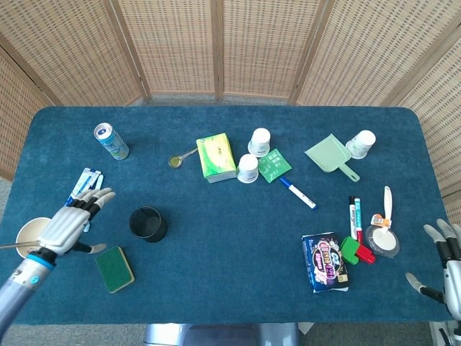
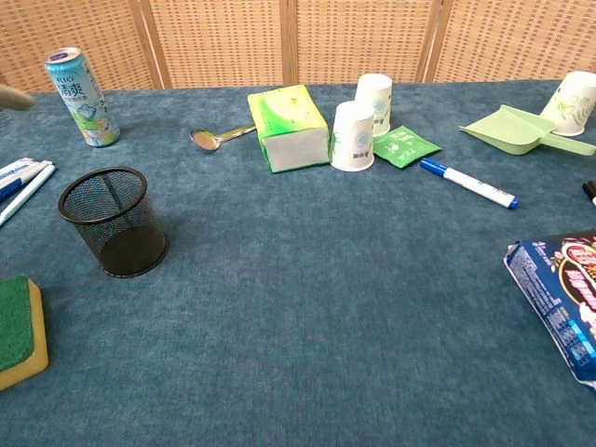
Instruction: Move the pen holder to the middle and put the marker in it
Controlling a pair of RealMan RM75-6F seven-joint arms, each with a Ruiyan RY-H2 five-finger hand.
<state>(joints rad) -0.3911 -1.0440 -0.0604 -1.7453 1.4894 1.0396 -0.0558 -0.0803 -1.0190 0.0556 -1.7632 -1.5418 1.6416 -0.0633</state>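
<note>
The black mesh pen holder (image 1: 148,223) (image 2: 114,222) stands upright at the table's left. A blue-capped white marker (image 1: 297,192) (image 2: 467,182) lies right of centre, and two more markers (image 1: 354,214) lie further right. My left hand (image 1: 70,224) hovers open with fingers spread, a little to the left of the pen holder and apart from it. At the right table edge my right hand (image 1: 446,261) is open and holds nothing. In the chest view only a blurred fingertip (image 2: 11,95) shows at the left edge.
A green sponge (image 1: 115,269) lies just in front of the left hand, with a toothpaste tube and toothbrush (image 1: 81,187) beyond it and a small bowl (image 1: 29,232) to its left. A can (image 1: 111,140), green tissue box (image 1: 215,157), paper cups (image 1: 248,169), dustpan (image 1: 330,155) and snack bag (image 1: 325,262) are spread about.
</note>
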